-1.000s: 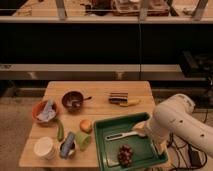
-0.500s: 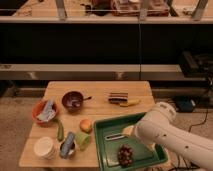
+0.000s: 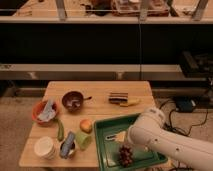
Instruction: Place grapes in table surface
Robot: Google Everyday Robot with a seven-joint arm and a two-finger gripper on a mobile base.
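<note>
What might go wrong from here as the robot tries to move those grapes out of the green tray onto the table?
The gripper is hidden behind the big white arm over the green tray, so its aim at the grapes can't be checked; it might miss. The cluster could shed berries when pinched. The table surface is crowded, so the orange fruit might get knocked.

A long dark shelf unit [image 3: 100, 47] spans the back; cables [image 3: 176, 120] lie on the speckled floor [image 3: 15, 107].
</note>
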